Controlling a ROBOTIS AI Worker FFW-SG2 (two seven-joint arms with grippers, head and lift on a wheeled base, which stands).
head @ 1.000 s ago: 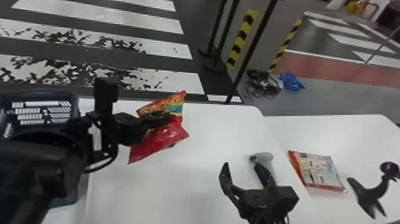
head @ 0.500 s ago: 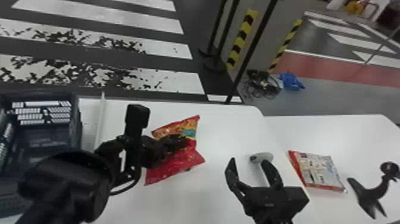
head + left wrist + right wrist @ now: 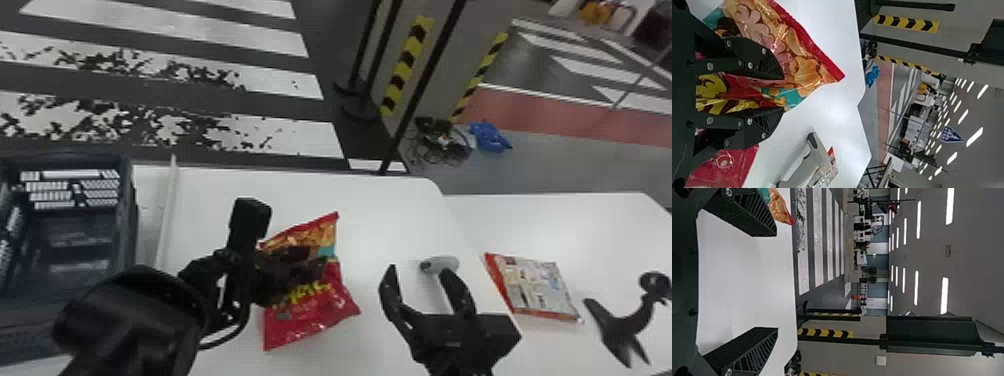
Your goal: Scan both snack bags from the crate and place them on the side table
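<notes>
In the head view, the left gripper (image 3: 314, 264) was left of the middle, low in the frame. Its jaws were opening around the red snack bag (image 3: 310, 322), which was over the white tabletop (image 3: 380, 215). The left wrist view showed that bag loose between the 2 parted jaws.

The right gripper (image 3: 419, 272) was at the lower right of the middle. Its 2 jaws were spread wide with nothing in them. The gray scanner (image 3: 434, 264) was on the tabletop, partly behind that gripper.

The other snack bag (image 3: 540, 290), white with red edges, lay on the side table (image 3: 555, 220) at the lower right of the frame. A black stand (image 3: 625, 325) was just beside it, near the right edge.

The dark crate (image 3: 128, 220) sat at the lower left. Up past the tables, a blue thing (image 3: 490, 137) and some black wires (image 3: 440, 142) were on the floor.
</notes>
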